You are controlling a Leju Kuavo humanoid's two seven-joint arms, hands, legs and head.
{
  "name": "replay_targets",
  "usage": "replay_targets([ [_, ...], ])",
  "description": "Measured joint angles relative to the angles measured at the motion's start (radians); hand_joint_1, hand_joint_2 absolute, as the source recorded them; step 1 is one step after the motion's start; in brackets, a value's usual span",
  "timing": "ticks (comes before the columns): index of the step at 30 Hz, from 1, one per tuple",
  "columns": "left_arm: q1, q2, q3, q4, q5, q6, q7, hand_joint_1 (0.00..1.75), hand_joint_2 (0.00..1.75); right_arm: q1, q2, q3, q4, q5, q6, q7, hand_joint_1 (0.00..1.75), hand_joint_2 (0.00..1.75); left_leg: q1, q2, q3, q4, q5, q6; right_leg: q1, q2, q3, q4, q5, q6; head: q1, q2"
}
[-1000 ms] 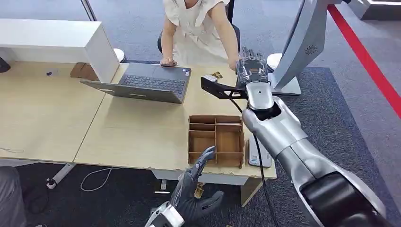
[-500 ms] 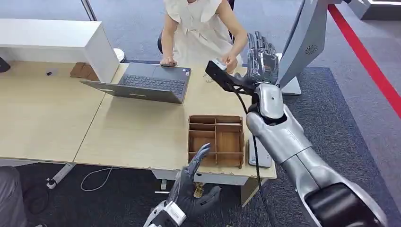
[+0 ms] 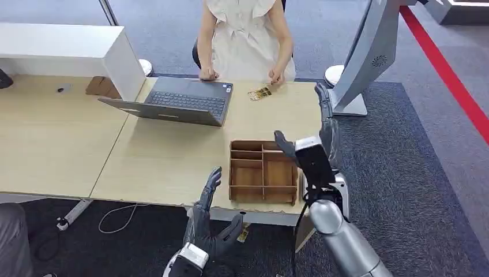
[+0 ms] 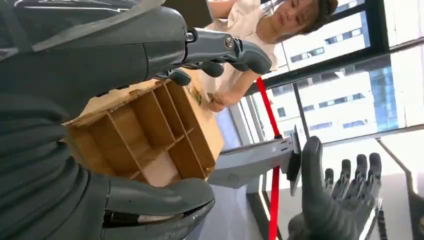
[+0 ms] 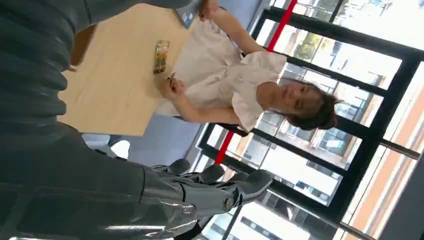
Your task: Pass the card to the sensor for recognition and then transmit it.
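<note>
At the far left of the head view we see a white cabinet (image 3: 69, 49) whose left part is cut off by the frame, and a small dark thing (image 3: 60, 89) on the table (image 3: 52, 144) that is too small for us to name; next comes an open laptop (image 3: 179, 103), and below the table's near edge our left hand (image 3: 209, 222) hangs with its fingers spread and nothing in them, over the carpet. The left wrist view adds what the head view lacks here: the wooden divided tray (image 4: 150, 135) seen close between thumb and fingers, its compartments bare wood, though the hand does not touch it. In the head view that tray (image 3: 263, 171) sits near the table's front edge, and past it, toward the person (image 3: 242, 37) seated at the far side, the card (image 3: 260, 93) lies flat on the table just beside the person's hand (image 3: 275, 77); its print is too small to read. The right wrist view shows the same card (image 5: 161, 56) as a narrow strip on the table near the person's hand. Further right our right hand (image 3: 323, 135) is raised over the tray's right edge, fingers straight and apart, holding nothing; the wrist camera block in front hides its palm and covers a pale device (image 3: 341, 193) on the table, which we cannot identify. A grey stand (image 3: 369, 52) rises at the right, its top cut off
</note>
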Motion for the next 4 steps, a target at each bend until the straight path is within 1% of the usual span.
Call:
replay_targets([
  [4,0.029,0.013,0.026,-0.043,-0.048,0.000,0.017,0.00,1.75,0.099,0.000,-0.008,-0.061,-0.026,0.000,-0.046,0.00,1.75,0.000,0.000,0.000,0.000,0.000,0.000,0.000,0.000,0.000,0.000,0.000,0.000,0.000,0.000],
])
